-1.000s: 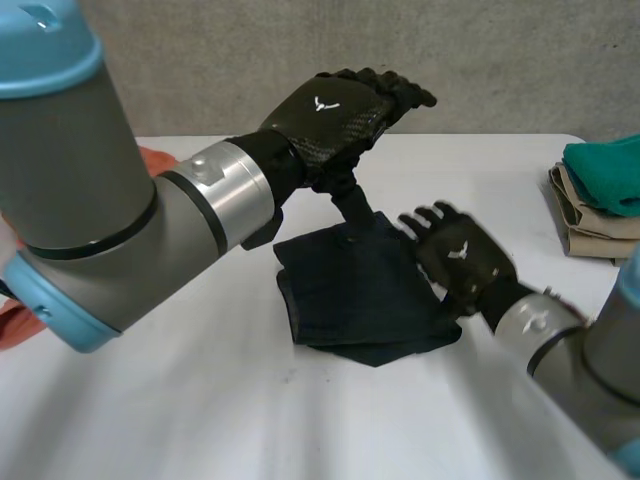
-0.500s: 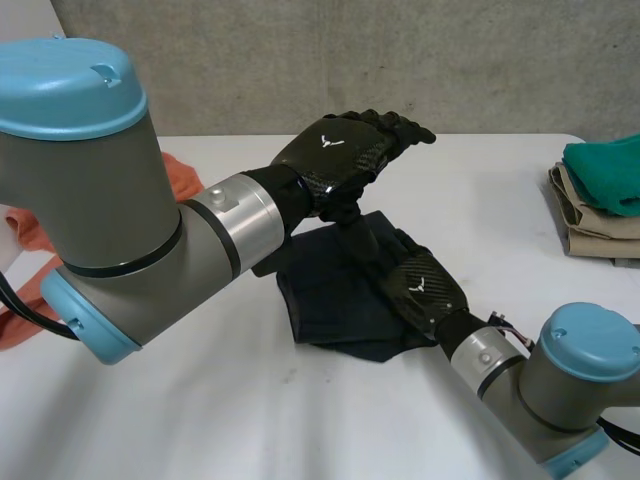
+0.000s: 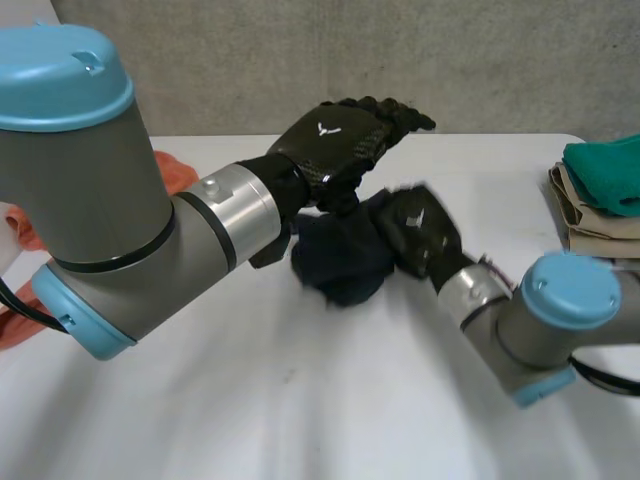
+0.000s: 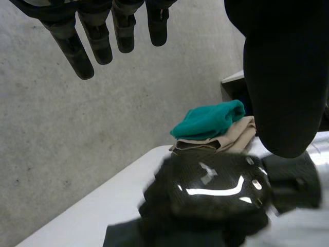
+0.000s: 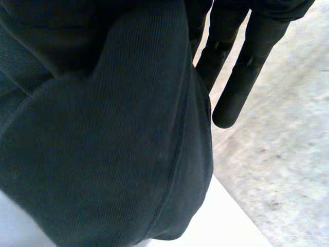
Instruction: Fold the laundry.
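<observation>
- Left hand (image 3: 340, 140) hovers above the cloth, fingers (image 4: 82, 51) straight and holding nothing.
- Dark ribbed cloth (image 3: 338, 258) is bunched into a soft lump mid-table (image 3: 300, 400).
- Right hand (image 3: 415, 232) has straight fingers (image 5: 241, 77), with the cloth gripped between its thumb and fingers.
- Folded stack (image 3: 600, 195) at the table's right edge, teal on tan.

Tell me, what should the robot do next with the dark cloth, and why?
Probably lower the right hand and lay the dark cloth out flat on the table. The cloth is bunched up and held in that hand's grip, while the left hand hovers above it.
</observation>
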{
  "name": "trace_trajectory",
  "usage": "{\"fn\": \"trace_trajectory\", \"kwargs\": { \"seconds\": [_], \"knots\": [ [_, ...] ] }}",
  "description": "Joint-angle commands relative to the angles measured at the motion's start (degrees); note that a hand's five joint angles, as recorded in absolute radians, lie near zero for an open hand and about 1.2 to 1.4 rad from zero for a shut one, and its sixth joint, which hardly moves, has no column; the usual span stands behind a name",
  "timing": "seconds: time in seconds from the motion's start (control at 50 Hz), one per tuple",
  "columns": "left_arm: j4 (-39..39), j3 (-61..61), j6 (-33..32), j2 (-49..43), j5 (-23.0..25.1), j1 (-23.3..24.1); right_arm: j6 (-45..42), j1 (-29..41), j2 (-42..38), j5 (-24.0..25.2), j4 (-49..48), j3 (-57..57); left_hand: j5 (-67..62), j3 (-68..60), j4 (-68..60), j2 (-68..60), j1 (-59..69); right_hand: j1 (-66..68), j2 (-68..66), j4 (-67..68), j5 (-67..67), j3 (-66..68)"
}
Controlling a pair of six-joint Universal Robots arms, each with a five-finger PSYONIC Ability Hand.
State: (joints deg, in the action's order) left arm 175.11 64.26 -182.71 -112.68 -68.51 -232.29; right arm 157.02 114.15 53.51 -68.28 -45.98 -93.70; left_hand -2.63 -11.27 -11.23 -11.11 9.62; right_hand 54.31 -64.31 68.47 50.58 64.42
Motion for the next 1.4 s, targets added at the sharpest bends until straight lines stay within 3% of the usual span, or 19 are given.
{"fn": "trace_trajectory", "kwargs": {
  "seconds": [0.02,0.24,0.3,0.48,0.64,0.82,0.84,0.86,0.88,0.96,1.1,1.24,1.34,1.4],
  "knots": [
    [1.20,-0.10,0.07,2.46,-0.13,-0.18,10.22,-2.52,6.24,-2.56,3.95,11.40,-0.44,-1.81,-1.84,-1.97,3.46,25.69,-15.69,11.53,19.42,15.58],
    [1.55,0.43,0.25,4.31,-0.13,-0.53,19.81,-20.18,5.55,-1.42,7.39,28.82,-0.61,-1.98,-2.01,-2.14,3.62,25.69,-15.69,11.53,19.42,15.58],
    [1.55,1.04,0.16,4.22,-0.13,-0.45,20.78,-27.74,2.74,-0.28,8.53,33.57,-0.61,-1.98,-2.01,-2.14,3.62,25.69,-15.69,11.53,19.42,15.58],
    [1.64,2.80,0.07,3.17,-0.04,-0.36,21.49,-41.53,-9.63,13.51,7.93,38.15,-0.61,-1.98,-2.01,-2.14,3.62,25.69,-15.69,11.53,19.42,15.58],
    [1.99,3.15,0.07,1.85,0.04,-0.18,20.00,-47.52,-20.63,21.96,2.92,40.34,-0.61,-1.98,-2.01,-2.14,3.62,25.69,-15.69,11.53,19.42,15.58],
    [2.07,3.42,0.07,1.93,0.04,-0.09,19.55,-50.26,-21.70,26.18,1.68,38.42,-0.61,-1.98,-2.01,-2.14,3.62,25.69,-15.69,11.53,19.42,15.58],
    [2.07,3.50,0.07,1.93,0.04,-0.09,19.47,-50.34,-21.52,26.27,1.59,38.24,-0.61,-1.98,-2.01,-2.14,3.62,25.69,-15.69,11.53,19.42,15.58],
    [2.07,3.42,-0.02,2.02,0.04,-0.01,19.20,-50.34,-21.26,26.10,1.51,38.15,-0.61,-1.98,-2.01,-2.14,3.62,11.76,-1.76,-2.40,5.49,1.65],
    [2.07,3.41,0.07,2.02,0.04,-0.01,18.77,-50.34,-20.30,25.31,1.77,37.80,-0.61,-1.98,-2.01,-2.14,3.62,-13.69,23.69,-27.86,-19.97,-23.80],
    [2.07,3.41,0.16,2.11,0.04,0.17,18.06,-50.43,-15.83,19.79,3.52,35.09,-0.61,-1.98,-2.01,-2.14,3.62,-44.31,54.31,-58.47,-50.58,-54.42],
    [2.07,3.41,0.25,2.72,0.04,1.05,15.95,-53.15,-4.13,17.66,7.91,24.98,-0.61,-1.98,-2.01,-2.14,3.62,-44.31,54.31,-58.47,-50.58,-54.42],
    [2.51,3.41,0.42,4.48,0.13,1.75,8.75,-57.72,8.00,16.52,19.42,19.87,-0.61,-1.98,-2.01,-2.14,3.62,-44.31,54.31,-58.47,-50.58,-54.42],
    [3.74,3.33,0.51,6.76,0.13,2.19,2.87,-58.52,14.67,8.98,28.03,21.71,-0.61,-1.98,-2.01,-2.14,3.62,-44.31,54.31,-58.47,-50.58,-54.42],
    [4.27,2.63,0.60,8.61,0.04,2.19,0.93,-57.99,16.53,5.10,27.87,21.37,-0.61,-1.98,-2.01,-2.14,3.62,-44.31,54.31,-58.47,-50.58,-54.42]
  ]
}}
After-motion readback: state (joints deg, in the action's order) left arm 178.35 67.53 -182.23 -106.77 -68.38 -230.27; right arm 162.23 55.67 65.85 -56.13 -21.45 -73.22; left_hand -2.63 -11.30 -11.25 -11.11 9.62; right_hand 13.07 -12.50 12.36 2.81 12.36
